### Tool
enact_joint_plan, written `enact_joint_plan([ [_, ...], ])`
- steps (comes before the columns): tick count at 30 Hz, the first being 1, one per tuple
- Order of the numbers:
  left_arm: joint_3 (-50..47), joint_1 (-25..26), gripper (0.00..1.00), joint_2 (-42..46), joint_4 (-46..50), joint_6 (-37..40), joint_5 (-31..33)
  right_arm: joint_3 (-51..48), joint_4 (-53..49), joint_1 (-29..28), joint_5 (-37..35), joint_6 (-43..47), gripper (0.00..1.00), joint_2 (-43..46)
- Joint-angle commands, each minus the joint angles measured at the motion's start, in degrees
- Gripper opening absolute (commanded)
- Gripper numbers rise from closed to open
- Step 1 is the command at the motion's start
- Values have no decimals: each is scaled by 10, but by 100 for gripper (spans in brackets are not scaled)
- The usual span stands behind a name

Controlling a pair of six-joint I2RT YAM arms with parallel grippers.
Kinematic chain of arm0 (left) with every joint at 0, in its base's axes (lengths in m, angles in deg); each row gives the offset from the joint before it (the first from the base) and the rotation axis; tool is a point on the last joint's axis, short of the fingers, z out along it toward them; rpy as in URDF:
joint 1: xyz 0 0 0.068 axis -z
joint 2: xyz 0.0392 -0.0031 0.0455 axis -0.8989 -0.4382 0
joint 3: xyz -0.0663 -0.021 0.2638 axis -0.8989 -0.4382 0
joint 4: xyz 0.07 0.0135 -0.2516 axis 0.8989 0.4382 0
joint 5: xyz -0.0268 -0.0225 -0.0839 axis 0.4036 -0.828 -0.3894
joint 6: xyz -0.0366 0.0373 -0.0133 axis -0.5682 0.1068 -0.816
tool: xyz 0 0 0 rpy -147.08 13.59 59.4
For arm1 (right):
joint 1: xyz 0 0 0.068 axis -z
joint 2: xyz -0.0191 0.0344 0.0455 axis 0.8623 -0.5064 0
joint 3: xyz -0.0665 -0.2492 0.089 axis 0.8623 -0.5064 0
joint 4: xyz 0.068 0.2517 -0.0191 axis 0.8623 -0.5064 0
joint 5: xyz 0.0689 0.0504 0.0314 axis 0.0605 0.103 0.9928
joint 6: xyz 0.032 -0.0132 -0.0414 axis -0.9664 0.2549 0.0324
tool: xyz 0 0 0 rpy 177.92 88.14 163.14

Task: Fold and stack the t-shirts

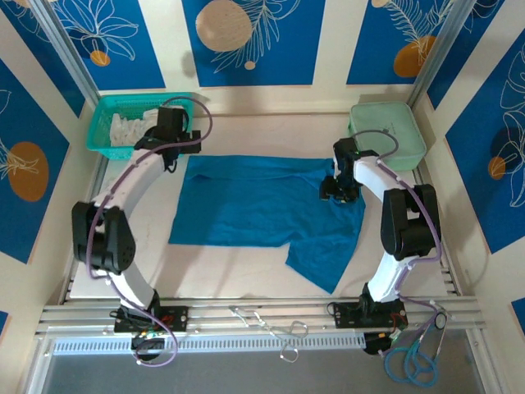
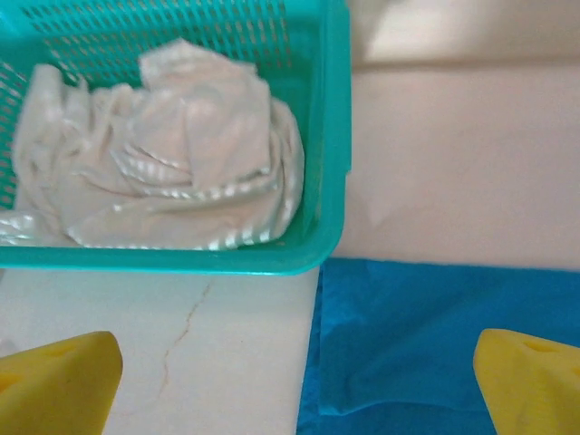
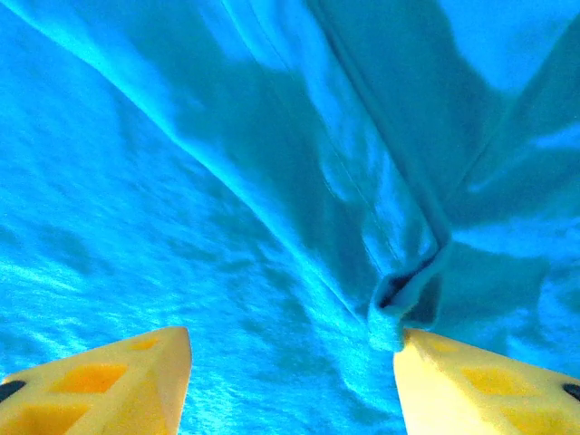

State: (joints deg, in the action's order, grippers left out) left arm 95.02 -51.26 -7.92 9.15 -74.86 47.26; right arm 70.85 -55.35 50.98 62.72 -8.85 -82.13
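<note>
A deep teal-blue t-shirt [image 1: 262,205] lies spread on the table, partly folded, with one flap hanging toward the near right. My left gripper [image 1: 174,156] hovers at the shirt's far left corner beside the basket. Its yellow fingers [image 2: 63,385] stand wide open over the shirt's edge [image 2: 435,335] and bare table, nothing between them. My right gripper [image 1: 338,187] sits low on the shirt's far right part. Its yellow fingers [image 3: 109,385] are open over the wrinkled cloth [image 3: 272,199], and a small puckered fold [image 3: 403,299] touches the right finger.
A teal basket [image 1: 102,123] with crumpled white cloth [image 2: 163,154] stands at the far left. A pale green lidded bin [image 1: 387,127] stands at the far right. Scissors [image 1: 414,361] and metal tongs [image 1: 275,328] lie on the near rail.
</note>
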Motion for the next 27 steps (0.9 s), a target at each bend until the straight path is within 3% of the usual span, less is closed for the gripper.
enact_joint_plan([
  [1,-16,-3,99,63,45,-6,1,55,-37,-3,4,10,62,11],
  [7,-49,-3,99,156,85,-16,1,143,-48,-5,-16,18,63,-39],
  [11,-67,-3,99,195,103,-20,-5,200,-28,0,8,49,60,-111],
  [18,-64,-3,99,215,138,-21,-21,285,-15,1,19,90,55,-208],
  [27,-64,-3,99,224,146,-23,-27,317,-13,6,39,103,46,-243],
])
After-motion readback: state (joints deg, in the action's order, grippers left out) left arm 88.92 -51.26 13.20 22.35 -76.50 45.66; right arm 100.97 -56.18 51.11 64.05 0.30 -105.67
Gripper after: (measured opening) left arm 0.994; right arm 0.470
